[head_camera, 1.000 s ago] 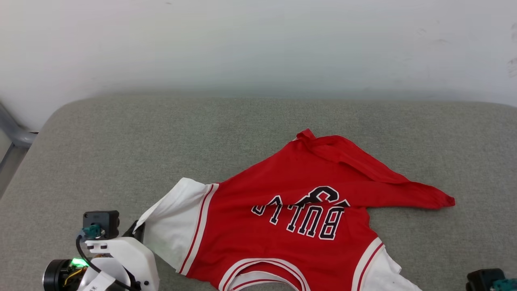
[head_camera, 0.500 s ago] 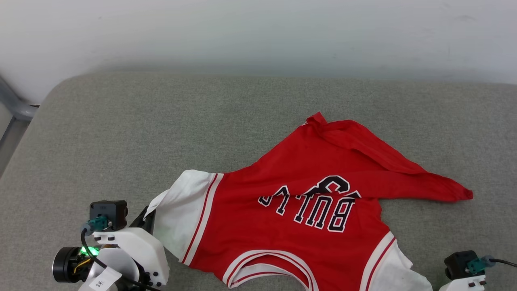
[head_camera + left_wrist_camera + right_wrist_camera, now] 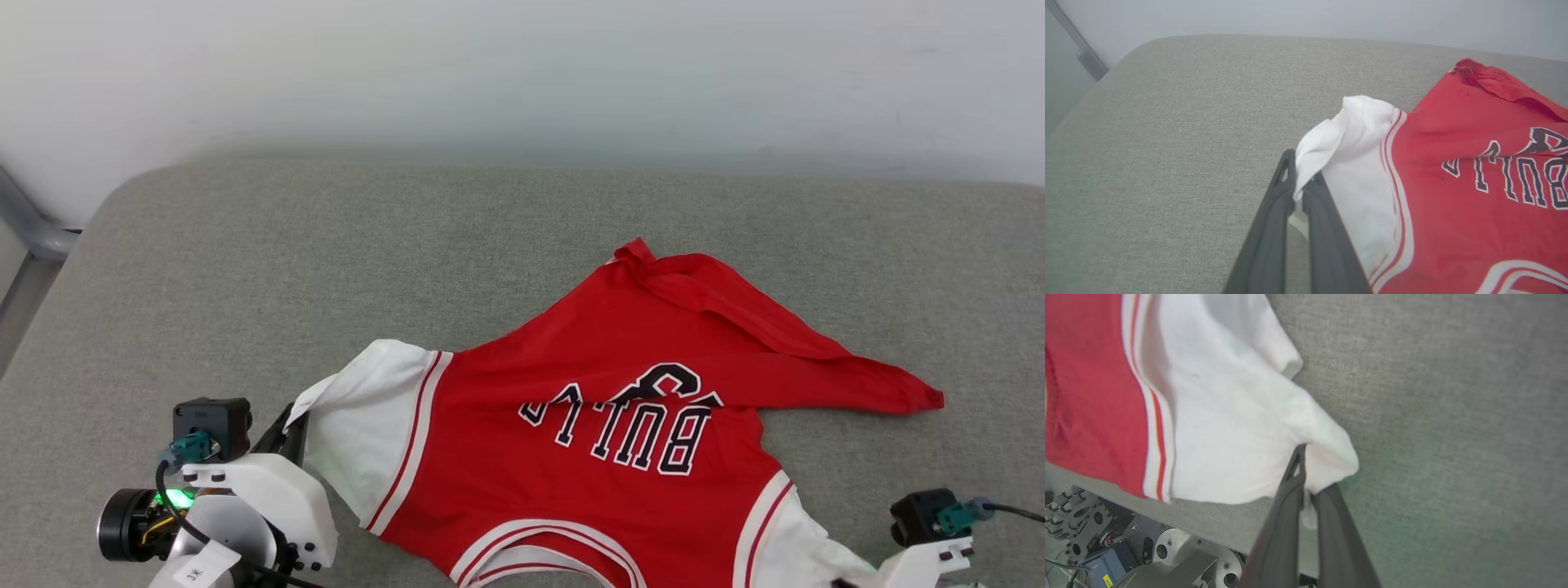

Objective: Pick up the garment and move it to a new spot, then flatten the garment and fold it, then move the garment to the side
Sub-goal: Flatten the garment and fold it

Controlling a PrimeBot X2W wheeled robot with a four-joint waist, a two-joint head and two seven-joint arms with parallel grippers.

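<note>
**Garment held by both sleeves; flattening unfinished**

The garment, a bright red thin jersey shirt with white sleeves, red-and-white stripe trim and black white-outlined lettering, is shown lying print-up on the near right part of a grey woven cushion. Its neckline is turned toward the robot and reaches the near edge. The left gripper is seen pinched narrowly on the white cloth of one sleeve. The right gripper is likewise closed on the tip of the other sleeve.

The chest area is spread fairly smooth. The far hem end is bunched, with a red flap folded diagonally across to the right. The flattening step is therefore judged to be in hand but not complete. No fold has been made, and the final move to the side is left to do. Whether the first relocation has been carried out cannot be told.

The cushion is bounded at the back by a plain white wall. A grey metal bar is visible at its left corner. Below the near edge, parts of the robot's wheeled base are visible.
</note>
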